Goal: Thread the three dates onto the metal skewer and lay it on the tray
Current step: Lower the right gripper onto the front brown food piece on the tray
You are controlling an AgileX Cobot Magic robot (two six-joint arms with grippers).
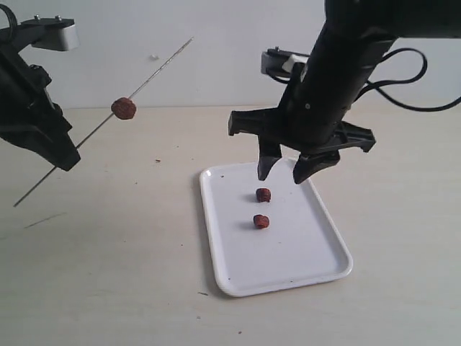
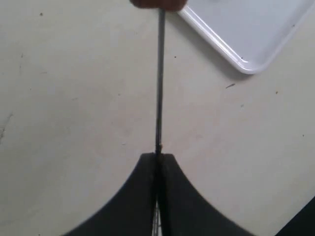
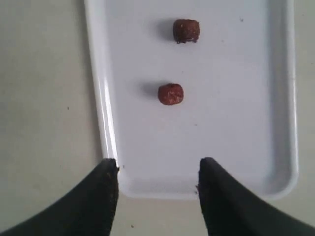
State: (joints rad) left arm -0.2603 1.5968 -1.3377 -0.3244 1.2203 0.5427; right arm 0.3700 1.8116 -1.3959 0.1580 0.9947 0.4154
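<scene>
Progress: approx. one third, by my read. 1 date on the rod, 2 not, and the lay-down not done.

Going L to R in the ext view: my left gripper [image 1: 66, 148] was clamped tight on the skewer [image 1: 155, 76], no gap between the jaws in the left wrist view [image 2: 157, 158]. It held low on the rod. A short tail stuck out down-left, and the long end ran up-right w/ the tip free in the air. The rod was tilted, well above the table [image 1: 130, 274]. The threaded date [image 1: 124, 109] sat on the rod just past the jaws, approx. midway along. In the left wrist view it was only a dark blur at the frame edge [image 2: 157, 4].

Tray [image 1: 302, 245] lay flat on the table, R of centre. On it were the other 2 dates, loose, near each other but apart: the nearer date [image 1: 263, 194] and the farther date [image 1: 261, 221].

My right gripper [image 1: 281, 176] hung over the tray's far end, jaws half open, nothing held, tips pointing down. The nearer date [image 3: 170, 94] lay just ahead of the tips and roughly centred between them, w/ no contact. The farther date [image 3: 186, 30] was beyond it, same line.

Left to do, as I judged it: pick each loose date, push both onto the free tip, then set the skewer on the tray.
</scene>
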